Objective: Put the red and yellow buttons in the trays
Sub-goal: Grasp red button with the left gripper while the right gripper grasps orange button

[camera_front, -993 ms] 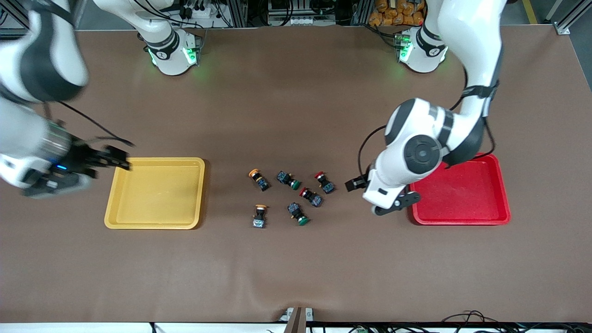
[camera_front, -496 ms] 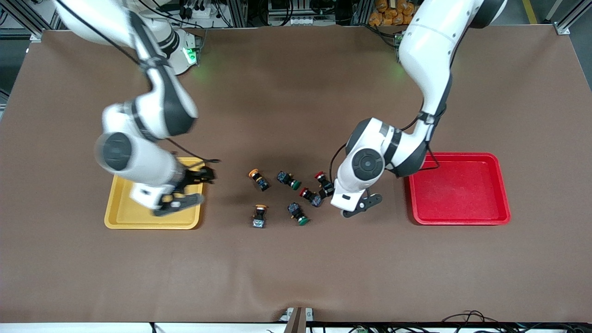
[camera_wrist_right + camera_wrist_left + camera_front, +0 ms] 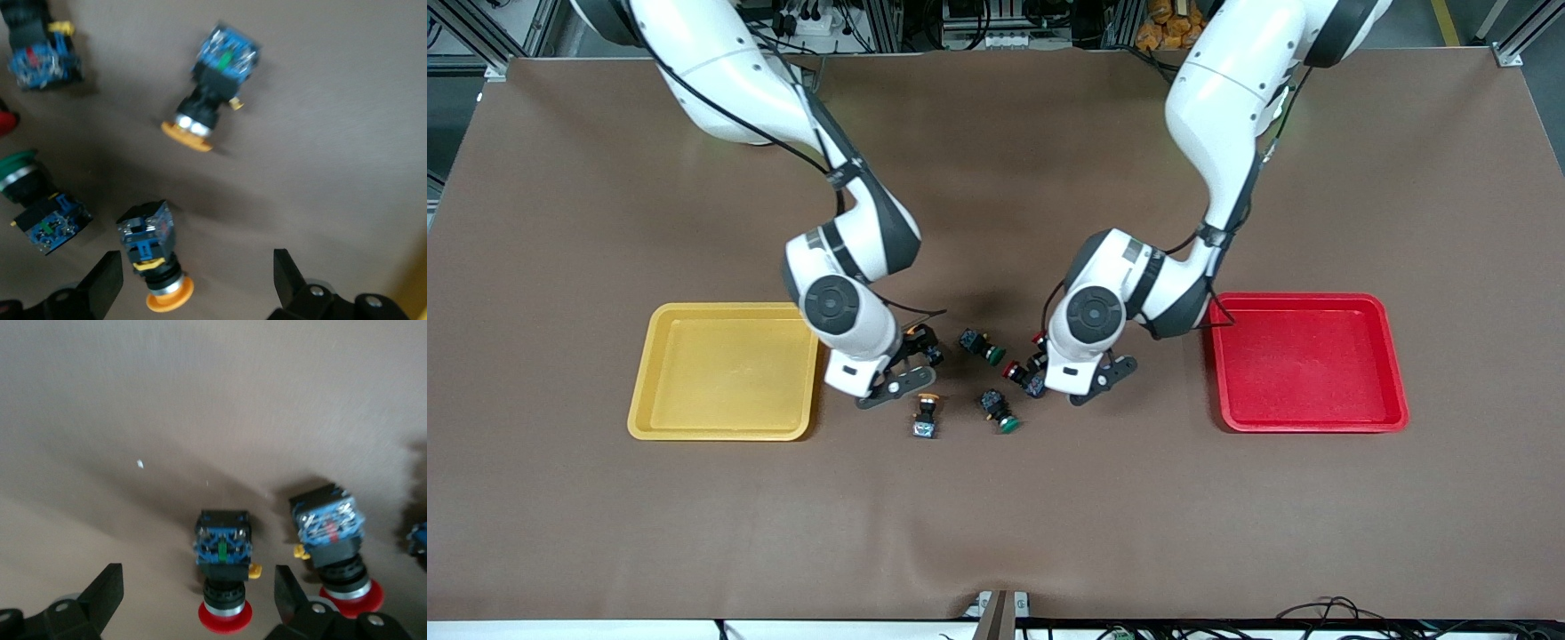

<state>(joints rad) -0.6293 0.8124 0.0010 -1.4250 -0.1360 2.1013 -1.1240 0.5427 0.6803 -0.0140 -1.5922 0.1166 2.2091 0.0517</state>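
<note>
Several buttons lie in a cluster mid-table between the yellow tray (image 3: 640, 373) and the red tray (image 3: 1396, 356), both empty. My left gripper (image 3: 1049, 360) is open over a red button (image 3: 225, 577), which lies between its fingers (image 3: 100, 600) untouched. The second red button (image 3: 1021, 375) lies beside it and also shows in the left wrist view (image 3: 333, 540). My right gripper (image 3: 914, 360) is open over a yellow button (image 3: 157, 260) that lies between its fingers (image 3: 100, 283). The second yellow button (image 3: 925, 416) lies nearer the front camera and shows in the right wrist view (image 3: 210, 93).
Two green-capped buttons lie in the same cluster, one (image 3: 980, 345) between the two grippers and one (image 3: 1000, 413) nearer the front camera. Brown table surface surrounds the trays. The two grippers are close together over the cluster.
The right arm has swung from outside the yellow tray across it to the cluster. The left arm has moved from beside the red tray to the red buttons. No button has moved.
</note>
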